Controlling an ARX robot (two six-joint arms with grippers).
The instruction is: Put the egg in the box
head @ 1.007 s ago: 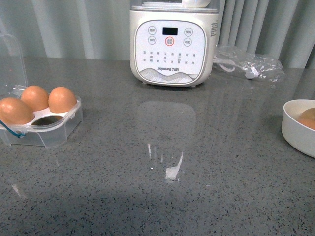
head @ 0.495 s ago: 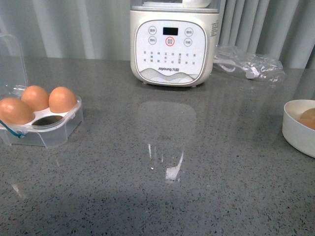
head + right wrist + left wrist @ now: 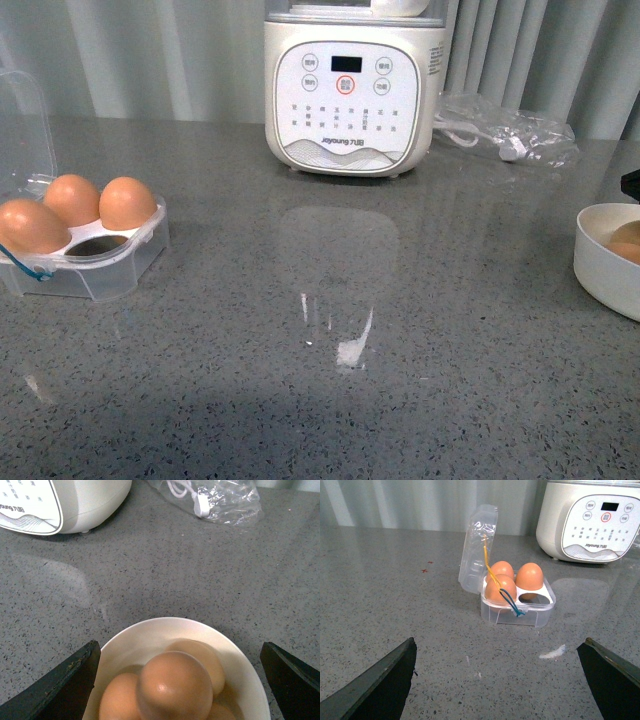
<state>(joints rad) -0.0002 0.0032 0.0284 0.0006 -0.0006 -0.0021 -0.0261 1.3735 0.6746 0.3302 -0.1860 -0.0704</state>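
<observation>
The right fingers [image 3: 65, 677] are recorded spread wide and empty over the white bowl [image 3: 150, 637], where the egg [image 3: 175, 686] lies topmost on a pile of like brown eggs; the left fingers [image 3: 380, 680] are likewise apart and empty, facing the box [image 3: 516, 615]. The egg is judged light, rigid, smooth and brittle, so it is best taken across its widest middle with gentle force. The box is noted open-lidded on the surface [image 3: 420, 330], well apart from the bowl, with one cell [image 3: 530, 596] vacant.
</observation>
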